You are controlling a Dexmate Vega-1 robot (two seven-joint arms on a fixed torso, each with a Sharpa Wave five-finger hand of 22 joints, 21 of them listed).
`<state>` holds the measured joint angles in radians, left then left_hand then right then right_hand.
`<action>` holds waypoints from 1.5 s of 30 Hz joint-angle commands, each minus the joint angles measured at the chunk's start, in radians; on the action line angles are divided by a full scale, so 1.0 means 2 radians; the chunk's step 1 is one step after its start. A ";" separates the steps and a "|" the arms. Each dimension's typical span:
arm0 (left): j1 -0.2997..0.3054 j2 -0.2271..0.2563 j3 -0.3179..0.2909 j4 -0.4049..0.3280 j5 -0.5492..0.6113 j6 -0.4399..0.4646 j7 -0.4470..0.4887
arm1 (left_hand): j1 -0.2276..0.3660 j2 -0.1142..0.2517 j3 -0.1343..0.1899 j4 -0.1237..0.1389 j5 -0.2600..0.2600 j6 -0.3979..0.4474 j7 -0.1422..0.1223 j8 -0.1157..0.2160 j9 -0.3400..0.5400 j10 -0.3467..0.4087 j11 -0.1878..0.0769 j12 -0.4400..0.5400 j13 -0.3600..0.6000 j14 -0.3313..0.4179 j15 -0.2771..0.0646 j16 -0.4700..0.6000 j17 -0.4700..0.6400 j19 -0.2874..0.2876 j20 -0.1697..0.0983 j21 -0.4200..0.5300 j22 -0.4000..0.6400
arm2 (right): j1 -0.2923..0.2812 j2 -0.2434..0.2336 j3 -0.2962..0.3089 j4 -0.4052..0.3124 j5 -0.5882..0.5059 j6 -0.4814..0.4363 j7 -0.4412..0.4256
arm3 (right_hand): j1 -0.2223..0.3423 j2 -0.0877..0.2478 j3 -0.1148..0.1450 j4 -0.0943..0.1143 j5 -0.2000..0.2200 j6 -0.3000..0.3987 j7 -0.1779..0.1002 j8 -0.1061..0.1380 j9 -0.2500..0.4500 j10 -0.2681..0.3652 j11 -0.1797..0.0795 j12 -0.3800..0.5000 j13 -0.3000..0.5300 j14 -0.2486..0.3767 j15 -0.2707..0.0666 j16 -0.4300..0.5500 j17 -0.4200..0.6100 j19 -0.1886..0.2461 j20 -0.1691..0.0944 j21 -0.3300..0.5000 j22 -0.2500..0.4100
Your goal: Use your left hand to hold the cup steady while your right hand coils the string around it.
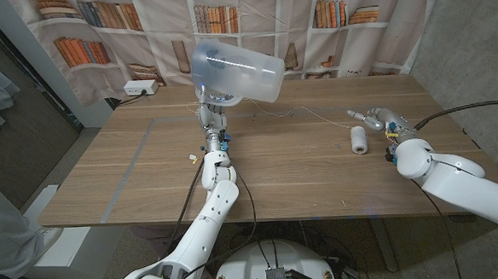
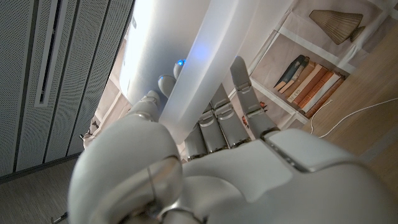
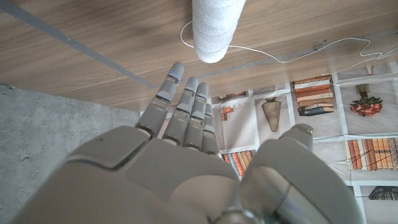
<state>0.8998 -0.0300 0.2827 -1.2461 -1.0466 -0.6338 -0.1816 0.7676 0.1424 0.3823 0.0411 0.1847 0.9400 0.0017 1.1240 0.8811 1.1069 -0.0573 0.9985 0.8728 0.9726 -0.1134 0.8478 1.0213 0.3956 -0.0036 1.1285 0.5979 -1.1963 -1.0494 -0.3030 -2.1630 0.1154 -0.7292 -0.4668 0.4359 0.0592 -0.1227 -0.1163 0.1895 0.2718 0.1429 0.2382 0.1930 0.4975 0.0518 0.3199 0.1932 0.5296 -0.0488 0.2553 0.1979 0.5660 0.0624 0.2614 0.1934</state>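
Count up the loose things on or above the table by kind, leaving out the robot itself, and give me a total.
Translucent plastic cup, held tipped in the left hand: 1
White spool of string, near the right hand: 1
Loose string trailing on the wood: 1
White power strip at the far edge: 1
Small yellowish scrap: 1
Total: 5

Glossy white arm shells, grey jointed fingers (image 3: 186, 109), black cables along forearms

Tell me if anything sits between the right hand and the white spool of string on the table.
Nothing visible does. The right hand is open beside the white spool of string, with only bare wooden table between them. The left hand holds the translucent plastic cup up, well off to the side.
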 commanded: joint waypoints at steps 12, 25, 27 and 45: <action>0.002 0.004 0.001 -0.005 0.000 0.003 -0.003 | -0.015 0.009 0.003 -0.005 0.001 0.014 0.009 -0.004 -0.001 0.007 0.000 0.032 0.014 0.003 0.002 -0.002 0.005 -0.003 -0.002 0.012 -0.128 | 0.053 -0.020 -0.093 -0.013 -0.099 -0.078 0.021 | 0.002 0.001 -0.001 -0.001 0.004 0.029 0.001 0.007 0.001 0.030 -0.005 0.009 0.002 0.031 -0.011 0.008 0.001 0.013 -0.007 0.005 0.002; 0.004 0.001 -0.005 -0.010 -0.014 0.004 -0.014 | -0.019 0.009 0.005 -0.007 0.001 0.016 0.010 0.000 0.008 0.010 0.000 0.030 0.011 0.008 0.002 -0.004 0.004 -0.006 -0.003 0.022 -0.141 | 0.068 -0.014 -0.114 -0.015 -0.119 -0.119 0.038 | 0.000 0.000 -0.002 0.000 0.003 0.045 -0.003 0.010 0.001 0.040 -0.006 0.011 0.002 0.035 -0.008 0.006 0.002 0.010 -0.007 0.003 0.002; 0.005 0.002 -0.005 -0.011 -0.013 0.004 -0.013 | -0.019 0.009 0.006 -0.008 0.001 0.019 0.010 -0.003 0.003 0.009 -0.001 0.033 0.015 0.011 0.002 -0.005 0.000 -0.006 -0.003 0.024 -0.144 | 0.069 -0.014 -0.117 -0.015 -0.121 -0.124 0.039 | -0.002 0.000 -0.003 0.001 0.003 0.051 -0.003 0.012 0.001 0.045 -0.006 0.011 0.002 0.040 -0.007 0.007 0.002 0.015 -0.007 0.004 0.002; 0.013 0.005 -0.020 -0.021 -0.006 -0.021 0.004 | -0.023 0.006 0.011 -0.011 0.001 0.022 0.010 0.001 0.013 0.013 -0.001 0.035 0.018 0.017 0.001 -0.006 0.002 -0.005 -0.006 0.036 -0.161 | 0.087 -0.021 -0.137 -0.015 -0.129 -0.150 0.063 | -0.009 -0.001 -0.007 0.005 0.003 0.109 -0.014 0.025 0.001 0.074 -0.002 0.014 -0.001 0.059 0.000 0.006 0.001 0.025 -0.002 0.007 0.004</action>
<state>0.9163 -0.0244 0.2643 -1.2751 -1.0698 -0.6424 -0.2004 0.7334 0.1504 0.3989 0.0244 0.1847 0.9562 0.0003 1.1215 0.9050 1.1195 -0.0588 0.9993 0.8927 0.9934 -0.1070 0.8389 1.0255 0.3869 -0.0124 1.1916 0.5979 -1.0555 -1.0810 -0.5395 -2.1924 -0.1234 -0.9849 -0.3800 0.4266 0.0576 -0.1324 -0.1117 0.1895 0.4771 0.1125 0.2849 0.1933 0.6382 0.0496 0.3441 0.1905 0.6468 -0.0518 0.2666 0.1976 0.6142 0.0537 0.2702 0.1981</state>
